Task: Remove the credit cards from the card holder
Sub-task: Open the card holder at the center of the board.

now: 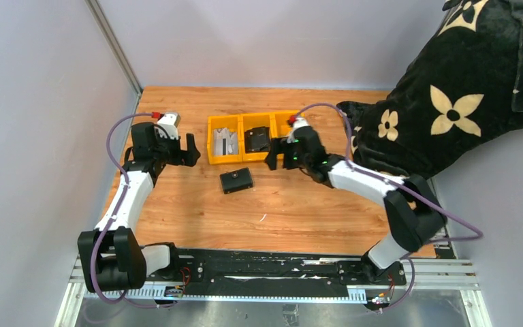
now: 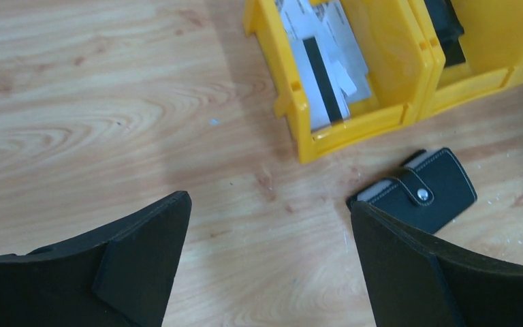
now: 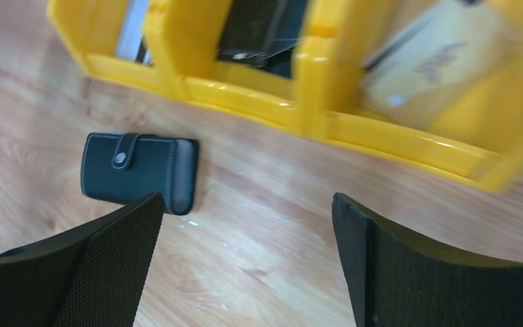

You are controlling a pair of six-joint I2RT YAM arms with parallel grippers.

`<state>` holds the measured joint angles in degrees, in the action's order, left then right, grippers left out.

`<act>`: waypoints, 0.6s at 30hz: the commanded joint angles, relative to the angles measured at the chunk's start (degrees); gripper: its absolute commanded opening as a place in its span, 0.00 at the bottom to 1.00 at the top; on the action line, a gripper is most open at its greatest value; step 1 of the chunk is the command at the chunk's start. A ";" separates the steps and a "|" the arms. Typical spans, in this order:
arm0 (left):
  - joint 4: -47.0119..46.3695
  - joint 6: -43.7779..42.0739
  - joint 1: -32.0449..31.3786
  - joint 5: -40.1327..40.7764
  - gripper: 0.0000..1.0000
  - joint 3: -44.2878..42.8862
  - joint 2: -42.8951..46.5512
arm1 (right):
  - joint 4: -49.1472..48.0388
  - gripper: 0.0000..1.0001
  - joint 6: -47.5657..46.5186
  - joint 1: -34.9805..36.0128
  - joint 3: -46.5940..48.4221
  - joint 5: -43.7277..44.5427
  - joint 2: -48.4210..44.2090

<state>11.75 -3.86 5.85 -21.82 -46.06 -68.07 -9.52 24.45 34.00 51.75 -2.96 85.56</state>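
Spread wide, gripping nothing: left gripper [image 2: 269,204] off the yellow tray's [image 2: 354,122] left end, right gripper [image 3: 246,197] before its right half. Between them, just in front of the tray, card holder [image 1: 237,180] snapped shut, long axis roughly along the tray front, seemingly nearer the right gripper. In the tray: silvery cards [image 2: 320,61] left, dark item [image 1: 257,139] middle, tan card [image 3: 422,68] right.
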 commanded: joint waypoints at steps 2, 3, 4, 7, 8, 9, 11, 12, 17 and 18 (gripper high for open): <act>7.75 -1.27 0.35 -3.53 1.00 -2.26 0.57 | 3.90 0.97 -3.55 9.26 8.93 2.04 11.19; 8.71 -1.32 0.32 -3.90 0.99 -2.54 0.88 | 4.16 0.97 -3.83 10.34 10.57 2.00 13.08; 9.40 -1.27 0.35 -4.05 0.99 -2.75 1.25 | 4.38 0.97 -4.07 11.36 12.12 1.81 15.02; 10.65 -1.32 0.36 -4.65 0.98 -2.85 2.78 | 4.43 0.97 -4.53 12.86 15.82 0.75 19.42; 10.87 -1.33 0.36 -4.87 0.98 -2.74 3.33 | 4.49 0.97 -4.64 13.31 16.94 0.28 20.65; 11.17 -1.33 0.39 -5.00 0.97 -2.68 3.88 | 4.63 0.97 -4.88 13.82 18.16 -0.09 21.95; 11.76 -1.38 0.32 -5.34 0.97 -2.64 4.66 | 5.29 0.97 -5.09 14.72 20.97 -0.55 24.20; 12.20 -1.49 0.37 -5.46 0.96 -2.70 4.83 | 5.45 0.97 -5.11 15.12 21.67 -0.84 25.20; 13.95 -1.69 0.44 -5.80 0.94 -3.15 5.32 | 4.66 0.91 -3.87 16.85 23.44 -1.83 28.42; 14.19 -1.68 0.40 -5.88 0.94 -3.15 5.40 | 4.50 0.90 -3.40 17.26 23.29 -1.60 28.72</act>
<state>23.49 -4.75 5.89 -26.41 -47.55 -63.53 -6.00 20.47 49.23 73.89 -3.68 112.38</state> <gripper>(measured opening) 0.948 0.923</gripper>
